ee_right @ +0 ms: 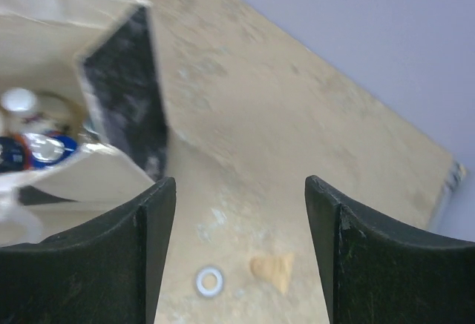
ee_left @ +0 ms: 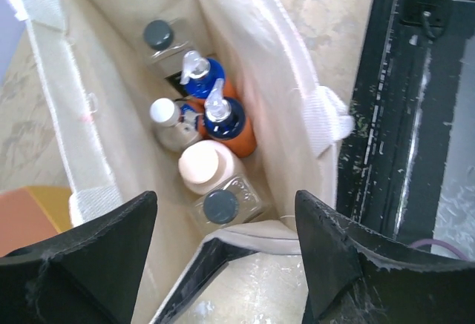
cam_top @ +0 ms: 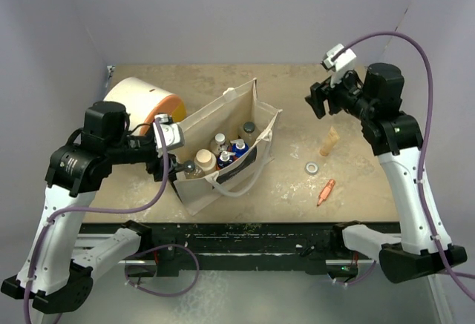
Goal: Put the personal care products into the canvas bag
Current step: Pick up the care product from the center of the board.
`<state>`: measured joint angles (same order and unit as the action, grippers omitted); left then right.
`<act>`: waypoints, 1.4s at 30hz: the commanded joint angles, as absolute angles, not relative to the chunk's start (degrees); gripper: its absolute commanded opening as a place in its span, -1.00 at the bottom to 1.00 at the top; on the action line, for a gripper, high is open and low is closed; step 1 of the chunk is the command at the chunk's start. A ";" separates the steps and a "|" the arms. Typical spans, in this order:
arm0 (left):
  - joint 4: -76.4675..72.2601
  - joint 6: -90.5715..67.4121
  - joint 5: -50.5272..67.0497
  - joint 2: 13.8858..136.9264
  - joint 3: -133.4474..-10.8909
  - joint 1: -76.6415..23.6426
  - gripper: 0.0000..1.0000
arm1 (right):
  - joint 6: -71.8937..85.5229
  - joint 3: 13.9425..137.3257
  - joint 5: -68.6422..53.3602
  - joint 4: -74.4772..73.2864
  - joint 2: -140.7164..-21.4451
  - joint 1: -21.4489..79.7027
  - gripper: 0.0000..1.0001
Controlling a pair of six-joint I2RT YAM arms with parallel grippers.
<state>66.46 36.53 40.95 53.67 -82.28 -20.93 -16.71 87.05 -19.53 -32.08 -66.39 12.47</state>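
The canvas bag (cam_top: 219, 116) is being shown standing open in the middle of the desk (cam_top: 356, 190), its mouth facing up, with a white drum (cam_top: 137, 98) just beside its far-left side. Six of the personal care products are being carried inside it. Two orange bottles (ee_left: 237, 142) with blue pump tops are side by side, next to a white bottle with a tan cap (ee_left: 202, 167) and a small white-capped bottle (ee_left: 165, 113). Two clear bottles with dark caps (ee_left: 221, 207) are standing one at each end. The left tool (ee_left: 224, 198) is being held above the near end of the bag, its fingers spread wide and nothing gripped between them. The right tool (ee_right: 239, 183) is being held high over the right side of the desk, likewise spread wide and empty. Below it, a beige tapered bottle (cam_top: 329, 142) is being shown upright on the desk, well apart from the bag. A small ring (cam_top: 312, 168) and a small orange piece (cam_top: 326, 191) are lying nearer the front edge.
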 commanded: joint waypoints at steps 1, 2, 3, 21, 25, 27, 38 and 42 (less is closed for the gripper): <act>60.81 30.71 36.20 52.93 -84.03 -18.45 0.57 | -14.71 81.91 -6.67 -31.73 -62.20 8.62 0.44; 60.30 30.11 35.47 52.84 -84.05 -17.74 0.57 | -14.94 80.07 -5.62 -32.17 -61.49 7.89 0.44; 59.78 29.43 34.84 52.75 -84.05 -17.13 0.58 | -15.22 78.52 -5.36 -33.09 -60.91 7.03 0.44; 58.80 28.40 36.13 50.07 -83.55 -11.03 0.65 | -20.92 66.95 -8.04 -34.58 -72.11 -1.70 0.48; 58.63 28.46 36.31 50.01 -83.06 -10.43 0.66 | -22.65 66.50 -9.56 -34.62 -75.31 -2.75 0.44; 58.54 28.48 36.43 50.10 -82.98 -10.23 0.67 | -23.44 66.32 -9.94 -34.82 -76.92 -3.08 0.40; 58.36 28.14 35.06 50.46 -83.73 -9.08 0.85 | -25.47 66.29 -13.00 -34.39 -81.99 -4.40 0.01; 58.27 27.78 34.46 50.49 -83.95 -8.55 0.93 | -25.80 67.07 -13.36 -34.38 -83.30 -4.48 -0.09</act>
<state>60.80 29.15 35.03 50.33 -82.30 -9.37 -24.67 65.87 -11.46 -35.53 -82.59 -4.21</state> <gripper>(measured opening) 0.947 0.474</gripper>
